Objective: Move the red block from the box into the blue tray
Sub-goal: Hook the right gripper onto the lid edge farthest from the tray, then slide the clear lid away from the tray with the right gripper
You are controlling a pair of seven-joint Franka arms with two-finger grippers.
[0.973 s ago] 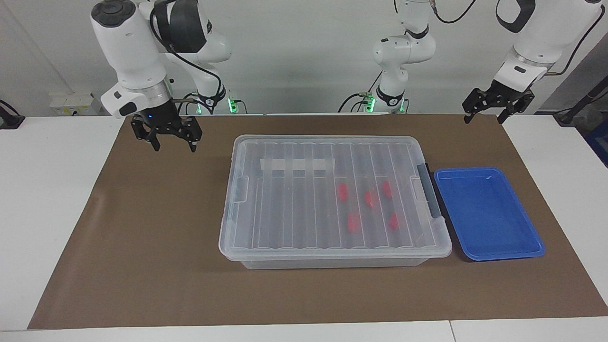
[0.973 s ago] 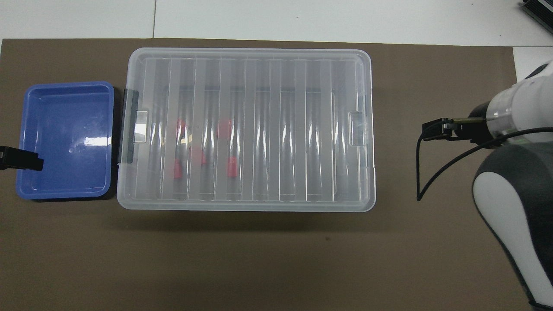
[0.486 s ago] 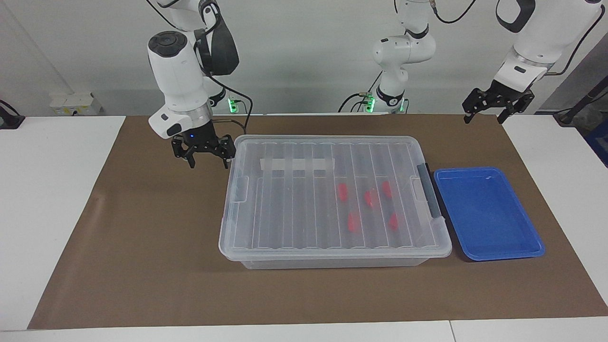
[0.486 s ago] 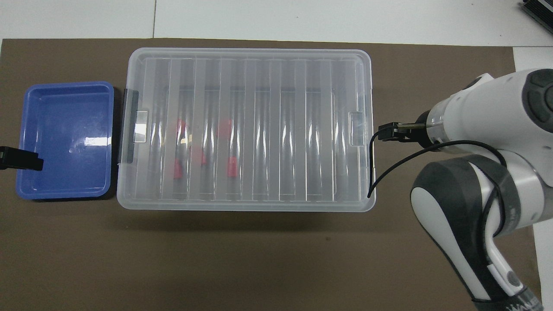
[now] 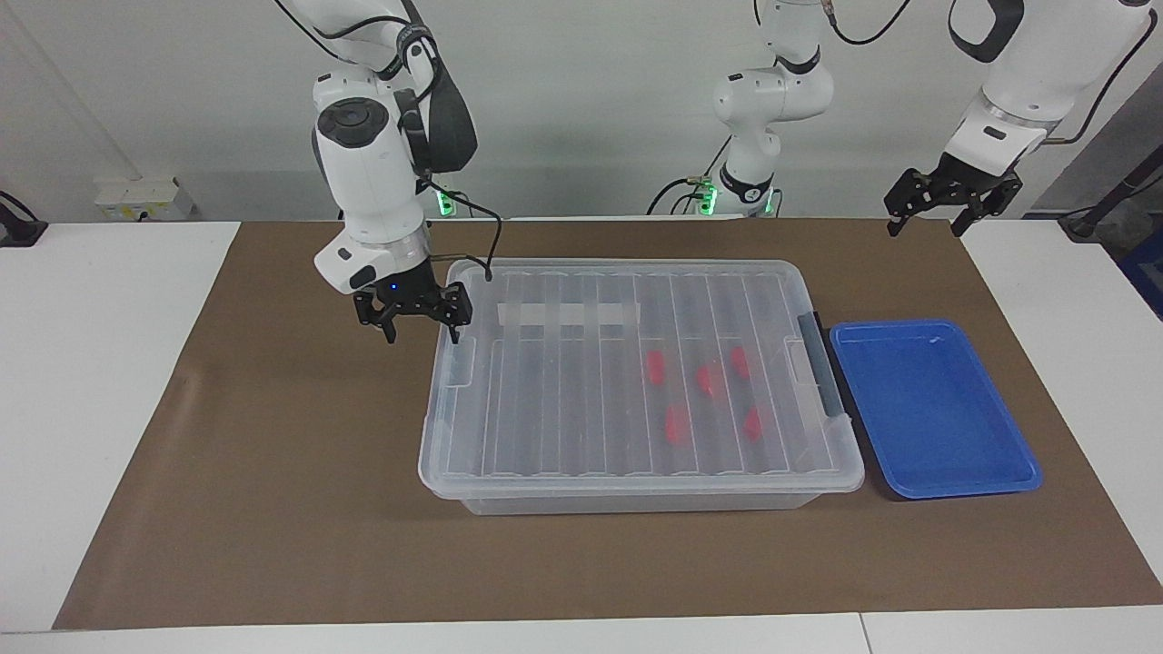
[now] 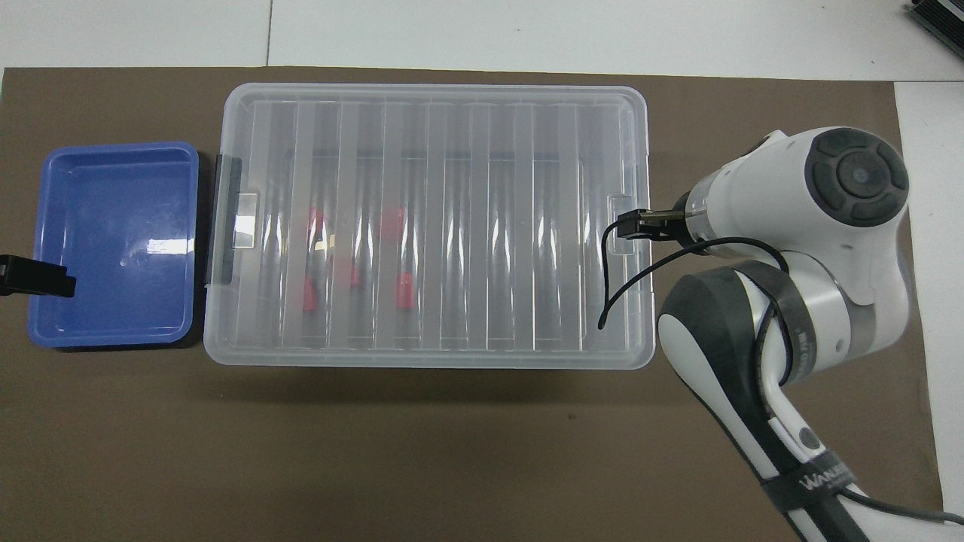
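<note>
Box (image 5: 636, 381), lidded, five red blocks (image 5: 704, 380) inside toward the blue tray (image 5: 936, 409) beside its latch end; right gripper (image 5: 420, 318), fingers apart, over the other end's lid catch, presumably to pull the lid off; left gripper (image 5: 949, 204), fingers apart, waits raised near the tray.

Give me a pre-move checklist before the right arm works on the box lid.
1. Right gripper open, holding nothing: ok.
2. Right gripper at the box end toward the right arm: ok.
3. Contact with the lid's end tab: cannot tell.
4. Lid off so the red blocks can be reached: not ok, lid is on.
5. Blue tray bare, beside the latch end: ok.
6. Left gripper open, waiting up by the mat's corner: ok.
</note>
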